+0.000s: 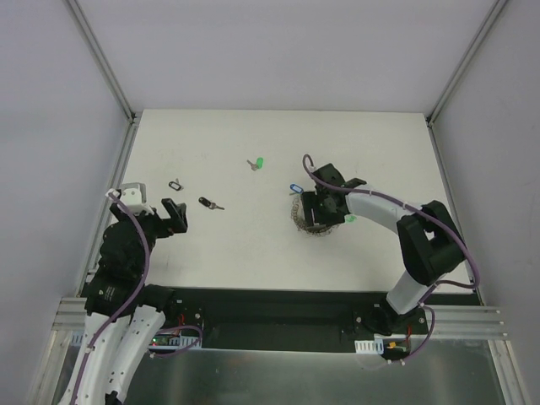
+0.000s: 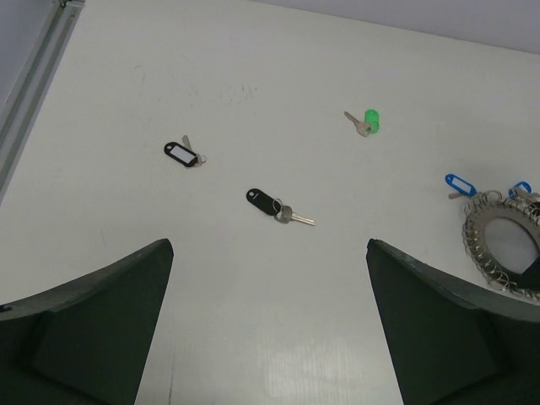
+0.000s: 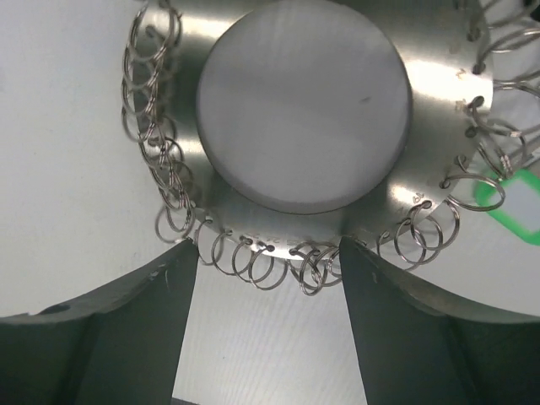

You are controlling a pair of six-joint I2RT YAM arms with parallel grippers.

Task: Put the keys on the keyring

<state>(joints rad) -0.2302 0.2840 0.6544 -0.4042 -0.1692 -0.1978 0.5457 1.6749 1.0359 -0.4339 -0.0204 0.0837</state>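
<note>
Keyring, a flat silver disc with a round hole and many small split rings strung along its edge, is lying flat on the white table, right of centre. Right tool is hanging directly above it and pointing down, its jaws standing partway apart and straddling the near stretch of the rim. One of its fingers is sitting just beside the split rings, and nothing is being pinched between the two. Green tag is lying at the ring's edge on the right arm's side; whether it is threaded on cannot be told. Blue-tagged key is lying just beside the ring's far left edge, and a second blue tag is showing at the far edge, both too small to tell whether they are attached. Green-headed key is lying alone further back on the table, well apart from the ring. Black-tagged key is lying loose left of centre, with its silver blade pointing toward the ring's side. Black-framed tag with a white label and a small silver piece at one end is lying further left. Left tool is hovering over the table's left side with its jaws spread wide and carrying nothing, the loose black items lying ahead of it
</note>
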